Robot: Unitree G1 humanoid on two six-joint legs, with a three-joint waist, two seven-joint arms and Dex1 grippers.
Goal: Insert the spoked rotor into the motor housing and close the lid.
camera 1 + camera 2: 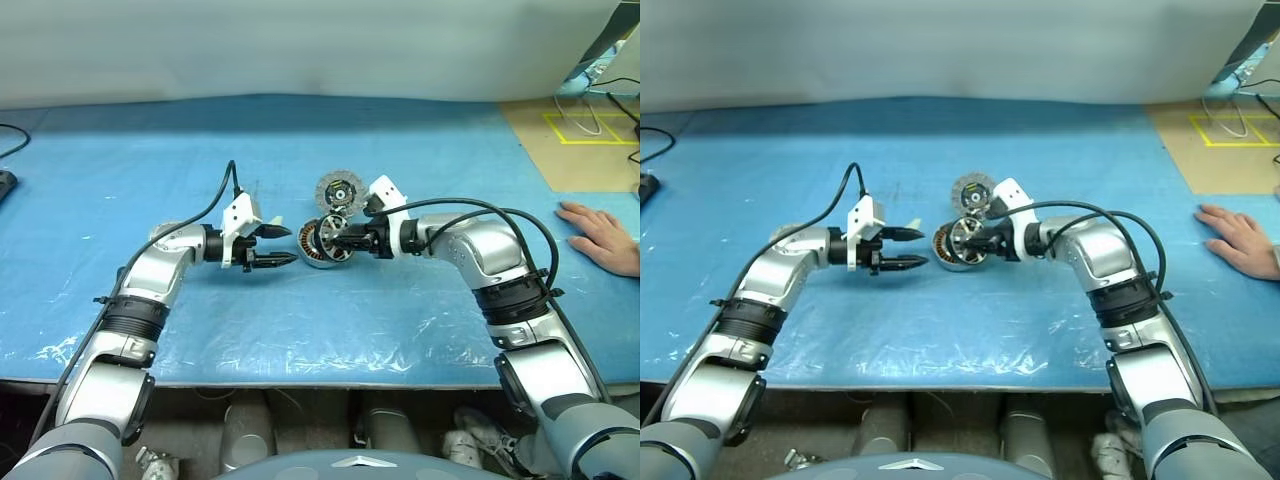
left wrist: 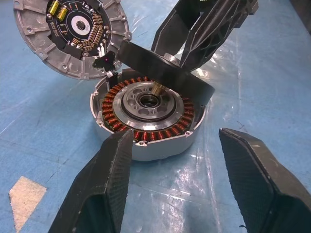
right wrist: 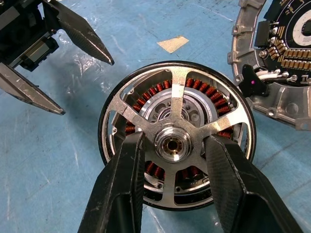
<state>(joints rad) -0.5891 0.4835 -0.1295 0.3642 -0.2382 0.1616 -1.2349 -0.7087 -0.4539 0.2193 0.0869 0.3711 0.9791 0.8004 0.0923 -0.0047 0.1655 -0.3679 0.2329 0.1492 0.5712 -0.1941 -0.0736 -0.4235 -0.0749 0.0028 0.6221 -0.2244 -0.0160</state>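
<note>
Insertion step: right gripper (image 3: 172,170) pinches the spoked rotor (image 3: 176,131) over the motor housing (image 2: 148,116); left gripper (image 1: 280,245) spread; next, seat it squarely; lid (image 1: 340,190) at twelve o'clock

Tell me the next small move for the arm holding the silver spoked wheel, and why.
Probably level the silver spoked rotor and lower it: the right gripper holds its hub tilted over the copper-wound metal motor housing, not yet seated.
</note>
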